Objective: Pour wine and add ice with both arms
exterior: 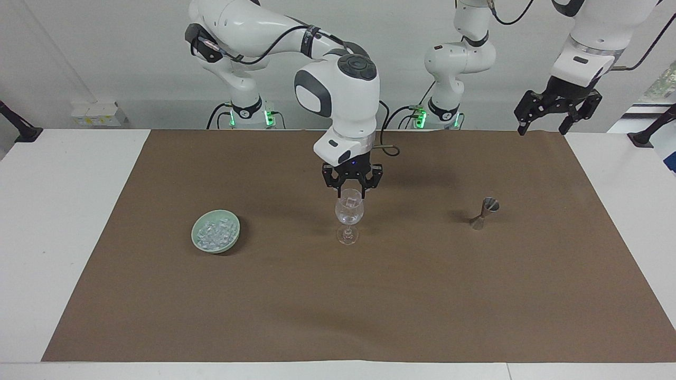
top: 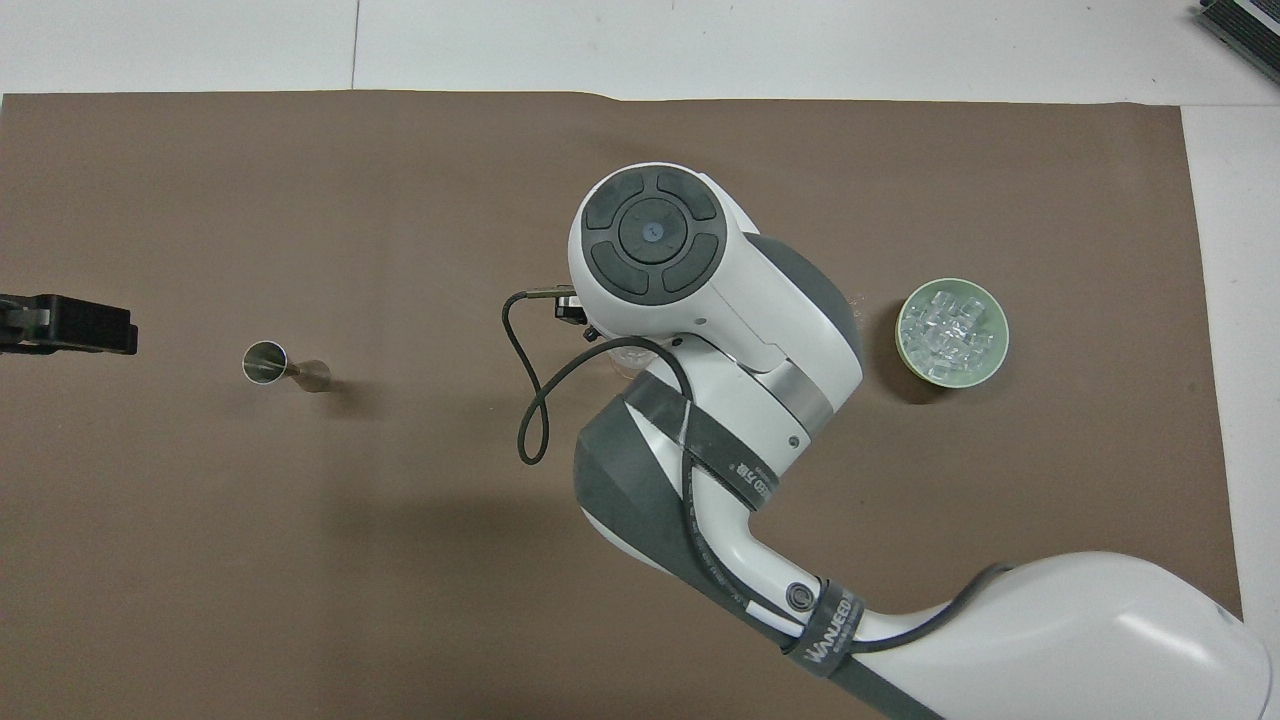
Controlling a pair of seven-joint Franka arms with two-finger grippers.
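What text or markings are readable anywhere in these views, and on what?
"WANJEED": white letters on the black strap around the right arm, overhead view.
Second black strap higher on the same arm: white print, too small to read.
Wine glass, jigger, green bowl, brown mat: no text visible.

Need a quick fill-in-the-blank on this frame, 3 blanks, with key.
1. The right pincer hangs directly over the ____.
2. The ice lies in a pale green ____.
3. The metal jigger stands toward the ____ arm's end of the table, where the left pincer waits raised.

Missing words: wine glass; bowl; left
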